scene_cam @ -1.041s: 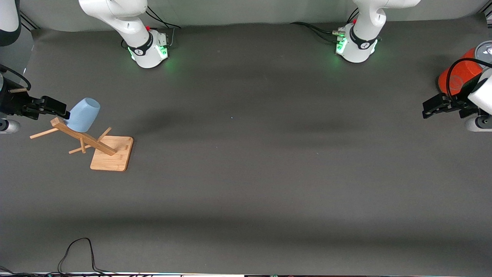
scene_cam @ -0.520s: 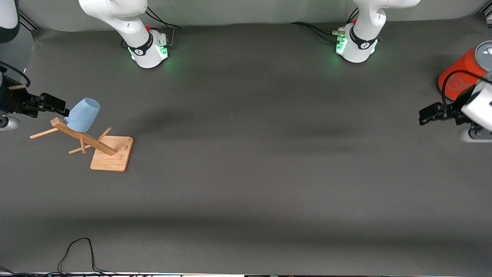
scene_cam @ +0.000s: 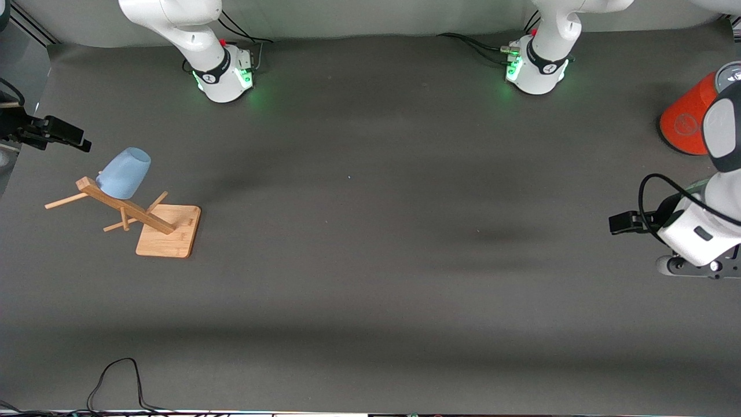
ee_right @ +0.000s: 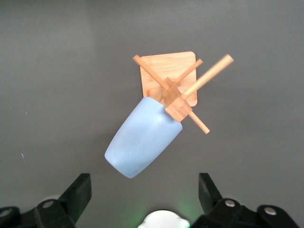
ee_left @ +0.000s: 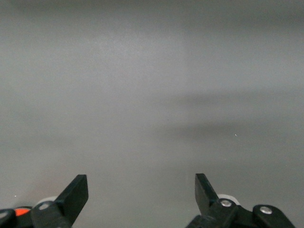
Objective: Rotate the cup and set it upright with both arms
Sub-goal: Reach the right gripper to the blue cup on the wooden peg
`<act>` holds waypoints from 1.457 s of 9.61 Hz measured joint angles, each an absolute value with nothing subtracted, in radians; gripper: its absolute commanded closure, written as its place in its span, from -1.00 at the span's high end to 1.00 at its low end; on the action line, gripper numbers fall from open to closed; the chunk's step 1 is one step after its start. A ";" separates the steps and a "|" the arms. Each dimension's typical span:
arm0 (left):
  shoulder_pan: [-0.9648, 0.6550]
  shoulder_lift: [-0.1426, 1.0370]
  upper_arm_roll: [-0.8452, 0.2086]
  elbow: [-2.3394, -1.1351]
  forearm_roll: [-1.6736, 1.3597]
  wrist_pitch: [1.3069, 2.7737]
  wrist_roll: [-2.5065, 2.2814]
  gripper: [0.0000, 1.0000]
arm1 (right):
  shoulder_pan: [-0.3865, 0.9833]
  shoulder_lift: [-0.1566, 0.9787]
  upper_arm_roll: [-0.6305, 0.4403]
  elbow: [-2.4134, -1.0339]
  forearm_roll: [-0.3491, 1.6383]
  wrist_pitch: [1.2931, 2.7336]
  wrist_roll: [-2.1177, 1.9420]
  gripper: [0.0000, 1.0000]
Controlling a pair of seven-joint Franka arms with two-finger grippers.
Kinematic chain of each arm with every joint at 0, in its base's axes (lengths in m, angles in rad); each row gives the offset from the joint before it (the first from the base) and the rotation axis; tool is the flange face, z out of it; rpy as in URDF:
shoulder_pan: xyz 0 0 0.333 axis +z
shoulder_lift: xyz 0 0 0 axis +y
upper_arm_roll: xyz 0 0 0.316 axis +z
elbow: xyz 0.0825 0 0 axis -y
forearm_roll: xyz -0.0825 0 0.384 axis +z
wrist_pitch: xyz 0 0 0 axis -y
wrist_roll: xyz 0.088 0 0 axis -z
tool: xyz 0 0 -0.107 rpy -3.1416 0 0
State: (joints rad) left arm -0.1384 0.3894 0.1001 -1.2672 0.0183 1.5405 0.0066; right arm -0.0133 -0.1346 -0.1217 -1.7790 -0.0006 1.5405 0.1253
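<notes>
The pale-blue cup (scene_cam: 123, 172) hangs tilted on a peg of the wooden rack (scene_cam: 168, 230), toward the right arm's end of the table, its base facing up and away from the front camera. In the right wrist view the cup (ee_right: 142, 137) and the rack (ee_right: 167, 76) lie straight ahead. My right gripper (scene_cam: 81, 143) is open and empty in the air, apart from the cup; its jaws (ee_right: 145, 187) stand wide. My left gripper (scene_cam: 615, 223) is open and empty at the left arm's end of the table; its wrist view (ee_left: 141, 187) shows only bare mat.
A big orange cylinder with a grey top (scene_cam: 686, 121) stands at the left arm's end of the table. A black cable (scene_cam: 116, 376) loops at the table edge nearest the front camera. The two green-lit arm bases (scene_cam: 223, 75) stand along the back.
My right gripper has drawn back from the cup's base, and the cup stays on the rack. My left gripper has moved away from the orange cylinder, lower in the front view.
</notes>
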 measured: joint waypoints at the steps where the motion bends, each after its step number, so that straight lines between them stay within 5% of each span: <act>1: -0.137 0.389 0.101 -1.260 0.018 1.534 0.015 1.00 | -0.012 -0.130 -0.122 -1.783 0.002 1.555 0.260 1.00; 6: -0.137 0.389 0.100 -1.256 0.018 1.526 0.025 1.00 | -0.006 -0.126 -0.121 -1.839 0.053 1.633 0.738 1.00; 14: -0.137 0.389 0.100 -1.254 0.018 1.526 0.035 1.00 | -0.006 -0.133 -0.122 -2.127 0.055 1.902 0.781 1.00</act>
State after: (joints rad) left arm -0.1370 0.3893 0.1002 -1.2541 0.0183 1.5264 0.0355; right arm -0.0058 -0.1331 -0.1222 -2.1272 0.0553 1.9018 0.7805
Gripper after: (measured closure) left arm 0.000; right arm 0.000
